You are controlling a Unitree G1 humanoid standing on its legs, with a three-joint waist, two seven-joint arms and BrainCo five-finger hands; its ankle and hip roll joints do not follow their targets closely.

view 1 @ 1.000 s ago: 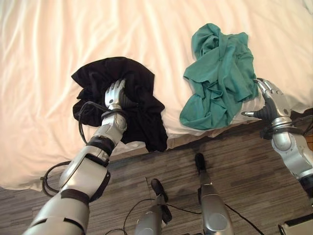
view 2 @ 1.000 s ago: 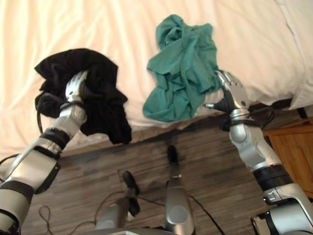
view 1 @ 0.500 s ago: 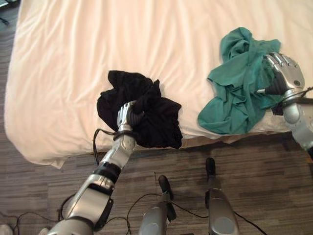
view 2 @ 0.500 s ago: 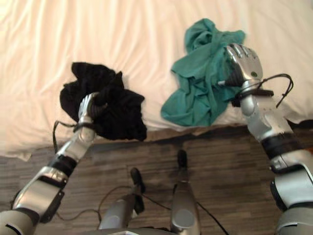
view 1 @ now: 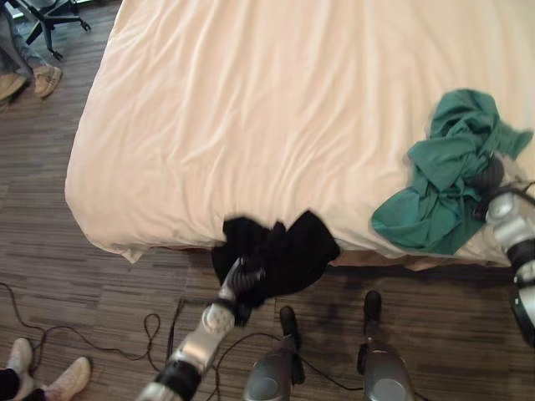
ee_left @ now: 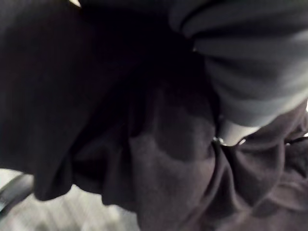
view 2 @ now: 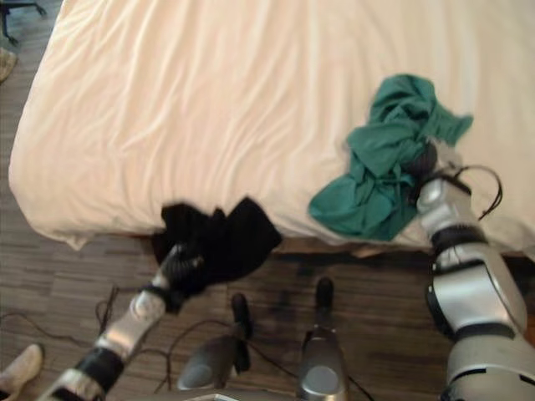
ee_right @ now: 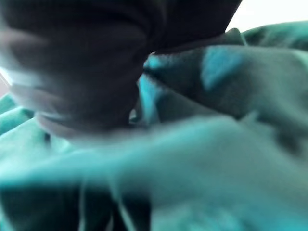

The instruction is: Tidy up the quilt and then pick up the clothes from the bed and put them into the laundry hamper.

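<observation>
Cream quilt lies smooth across the bed, faint creases running over it, its near edge dropping to a dark wood-grain floor. At the far left, on the floor, stand a person's shoes and the foot of a wheeled chair; another pair of shoes sits at the near left corner. Bare floor runs wide along the left side of the bed and along its near edge.

Left to right: the left hand is below the mattress edge, over the floor, fingers curled into the black garment. That garment hangs bunched from the near edge of the bed, its upper part just touching the quilt's hem, the rest drooping down around the hand. Its long axis I cannot tell, as it is crumpled.

A narrow strip of bare quilt separates it from the green garment, which lies heaped near the right of the bed, its longer run going from the far side down to the near edge, where its lower fold overhangs. The right hand is buried in the green cloth's right side; whether it grips I cannot tell.
</observation>
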